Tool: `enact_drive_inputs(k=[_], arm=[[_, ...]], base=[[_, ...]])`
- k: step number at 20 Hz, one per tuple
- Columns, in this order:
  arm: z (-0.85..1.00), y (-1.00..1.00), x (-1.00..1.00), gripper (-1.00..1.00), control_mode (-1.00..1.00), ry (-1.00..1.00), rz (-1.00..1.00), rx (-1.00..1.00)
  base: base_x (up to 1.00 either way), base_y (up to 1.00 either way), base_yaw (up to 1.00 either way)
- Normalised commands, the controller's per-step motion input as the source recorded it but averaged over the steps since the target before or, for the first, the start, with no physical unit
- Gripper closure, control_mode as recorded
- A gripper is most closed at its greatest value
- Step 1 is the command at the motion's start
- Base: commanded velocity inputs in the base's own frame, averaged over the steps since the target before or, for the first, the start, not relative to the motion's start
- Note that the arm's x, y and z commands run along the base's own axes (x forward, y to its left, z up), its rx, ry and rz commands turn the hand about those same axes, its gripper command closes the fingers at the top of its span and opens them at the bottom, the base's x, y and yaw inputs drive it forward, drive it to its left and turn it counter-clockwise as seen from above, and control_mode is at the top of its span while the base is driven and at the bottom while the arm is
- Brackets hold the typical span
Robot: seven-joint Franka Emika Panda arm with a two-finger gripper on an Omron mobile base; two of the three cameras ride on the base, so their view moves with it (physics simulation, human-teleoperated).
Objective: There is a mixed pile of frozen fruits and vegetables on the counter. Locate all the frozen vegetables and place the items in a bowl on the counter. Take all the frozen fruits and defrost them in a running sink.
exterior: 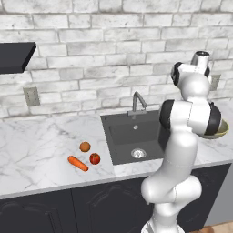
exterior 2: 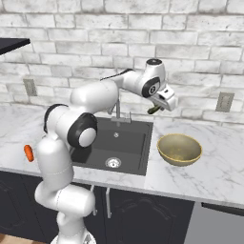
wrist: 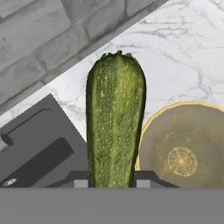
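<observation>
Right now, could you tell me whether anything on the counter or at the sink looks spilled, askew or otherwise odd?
Nothing stands out. The gripper is shut on the green cucumber above the counter between the sink and the bowl, which sits upright. The carrot, orange fruit and red fruit lie together left of the sink.

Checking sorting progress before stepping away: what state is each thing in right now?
Claw: shut on the cucumber, in the air between sink and bowl.
Cucumber: held.
Bowl: upright, empty.
Sink: empty, no water visible.
Carrot, orange, apple: lying on the counter.
</observation>
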Motion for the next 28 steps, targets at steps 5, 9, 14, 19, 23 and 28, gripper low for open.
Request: enact_drive_inputs(k=[5, 9, 14, 19, 23, 28], arm=[[-0.16, -0.30, 0.00, 1.00, -1.00, 0.05, 0.00, 0.00], [-0.16, -0.29, 0.00, 1.00, -1.00, 0.04, 0.00, 0.00], [-0.13, -0.21, -0.01, 1.00, -1.00, 0.04, 0.00, 0.00], [-0.18, -0.12, -0.06, 1.00, -1.00, 0.03, -0.02, 0.00], [-0.19, -0.11, -0.09, 1.00, -1.00, 0.02, -0.02, 0.00], [-0.18, -0.10, -0.09, 1.00, -1.00, 0.02, -0.03, 0.00]], base=[[0.00, 0.00, 0.00], [0.00, 0.00, 0.00], [0.00, 0.00, 0.00], [0.00, 0.00, 0.00], [0.00, 0.00, 0.00], [0.00, 0.00, 0.00]])
